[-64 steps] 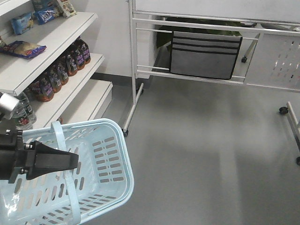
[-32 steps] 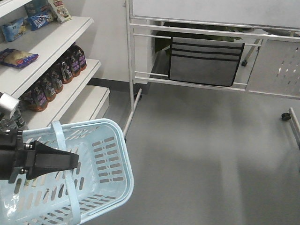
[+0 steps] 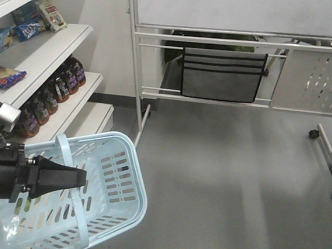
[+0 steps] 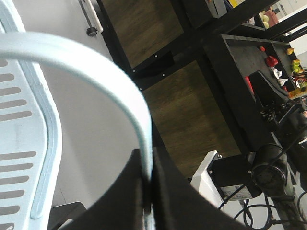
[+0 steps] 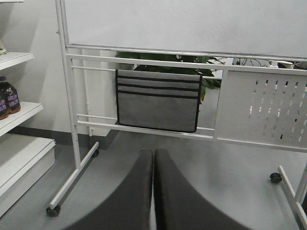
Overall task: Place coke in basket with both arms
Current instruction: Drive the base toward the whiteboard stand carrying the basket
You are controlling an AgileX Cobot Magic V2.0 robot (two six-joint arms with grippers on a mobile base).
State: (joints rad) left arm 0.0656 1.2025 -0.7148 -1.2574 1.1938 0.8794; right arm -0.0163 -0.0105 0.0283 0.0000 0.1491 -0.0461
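The left gripper (image 4: pixel 147 160) is clamped tight on the thin loop handle (image 4: pixel 96 62) of the light blue basket (image 3: pixel 127 155), which hangs beneath it. The right gripper (image 5: pixel 153 160) has its jaws pressed together on nothing, with a grey pocket organiser (image 5: pixel 157 101) ahead of it.

Left arm (image 3: pixel 10 179): enters from the left edge of the front view, roughly level, tapering rightward to a point. Left end effector (image 3: pixel 80 177): both fingers clamp the basket handle (image 4: pixel 91 57), which passes between their tips. Right end effector (image 5: pixel 153 158): fingers pressed flat together along their inner faces, nothing between them, pointing forward.
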